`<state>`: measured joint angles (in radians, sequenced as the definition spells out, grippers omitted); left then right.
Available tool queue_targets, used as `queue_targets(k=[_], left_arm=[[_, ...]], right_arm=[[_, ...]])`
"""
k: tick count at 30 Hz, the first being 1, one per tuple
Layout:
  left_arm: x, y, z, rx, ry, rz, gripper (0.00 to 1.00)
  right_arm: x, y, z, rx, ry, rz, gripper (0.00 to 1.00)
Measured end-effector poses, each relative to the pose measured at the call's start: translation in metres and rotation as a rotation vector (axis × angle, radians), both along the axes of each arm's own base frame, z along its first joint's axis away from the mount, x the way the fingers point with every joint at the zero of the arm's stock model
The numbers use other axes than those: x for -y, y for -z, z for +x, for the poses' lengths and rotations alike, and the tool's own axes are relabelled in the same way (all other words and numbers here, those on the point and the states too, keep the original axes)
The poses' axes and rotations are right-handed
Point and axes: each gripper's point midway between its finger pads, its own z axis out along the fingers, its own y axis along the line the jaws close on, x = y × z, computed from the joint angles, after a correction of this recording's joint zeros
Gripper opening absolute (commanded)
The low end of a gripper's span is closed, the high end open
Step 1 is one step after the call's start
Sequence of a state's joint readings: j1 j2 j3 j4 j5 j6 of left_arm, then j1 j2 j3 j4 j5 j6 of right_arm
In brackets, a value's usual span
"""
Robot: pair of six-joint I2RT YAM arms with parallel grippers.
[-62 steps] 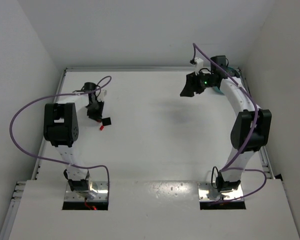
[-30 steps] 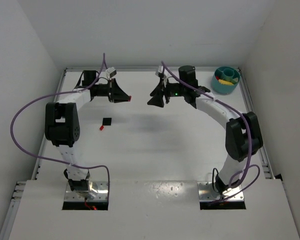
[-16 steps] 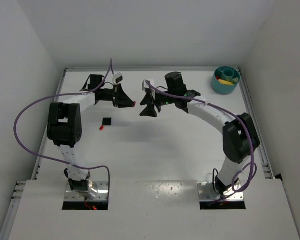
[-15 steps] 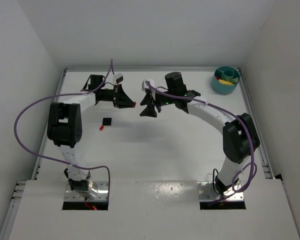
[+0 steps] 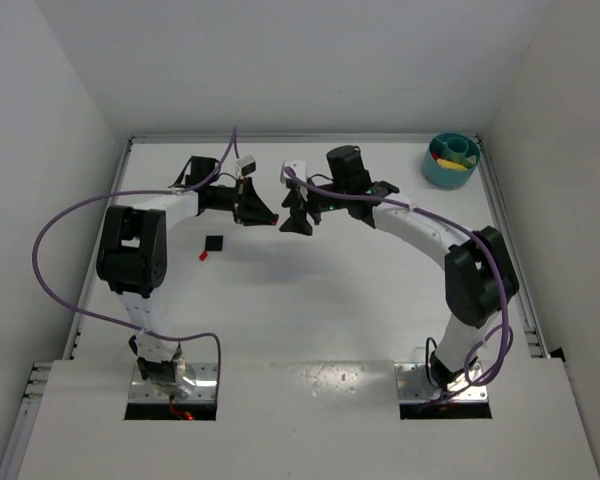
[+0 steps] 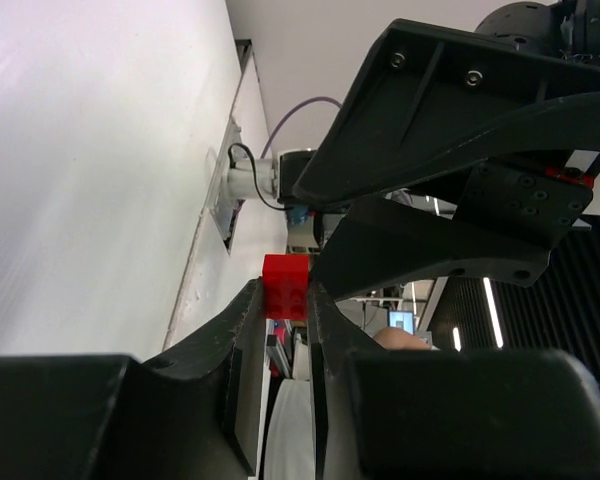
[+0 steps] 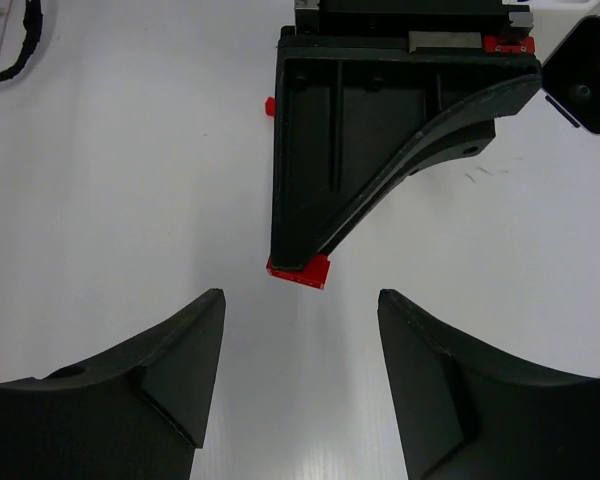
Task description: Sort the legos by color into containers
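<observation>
My left gripper [image 6: 284, 298] is shut on a small red lego [image 6: 285, 286], pinched at its fingertips and held above the table. In the right wrist view the same red lego [image 7: 300, 270] sticks out of the left gripper [image 7: 298, 262], just ahead of my right gripper [image 7: 300, 297], which is open, its fingers [image 7: 195, 340] either side of it but apart from it. From above, the left gripper [image 5: 270, 217] and right gripper [image 5: 286, 214] meet tip to tip at the table's far middle. The teal bowl [image 5: 438, 172] stands at the far right corner with yellow legos [image 5: 449, 163] inside.
A black lego [image 5: 214, 243] and a red lego [image 5: 203, 255] lie on the table below the left forearm. The lying red lego [image 7: 270, 105] also shows past the left gripper. White walls close the table on three sides.
The left gripper carried the red lego rightward toward the middle. The right gripper swung left from the bowl to face it, and its jaws stayed about as open.
</observation>
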<state>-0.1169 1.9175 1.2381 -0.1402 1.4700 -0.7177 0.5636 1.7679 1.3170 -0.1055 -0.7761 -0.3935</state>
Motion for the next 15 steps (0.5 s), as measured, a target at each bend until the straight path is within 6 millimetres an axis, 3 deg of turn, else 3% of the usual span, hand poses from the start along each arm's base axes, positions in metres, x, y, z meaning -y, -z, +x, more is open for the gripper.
queue_targets(k=[15], left_arm=[[0.0064,-0.0036,-0.005,0.013,0.02,-0.002,0.04]], right_arm=[[-0.0069,0.0007,-0.0063,0.0,-0.011,-0.005,0.54]])
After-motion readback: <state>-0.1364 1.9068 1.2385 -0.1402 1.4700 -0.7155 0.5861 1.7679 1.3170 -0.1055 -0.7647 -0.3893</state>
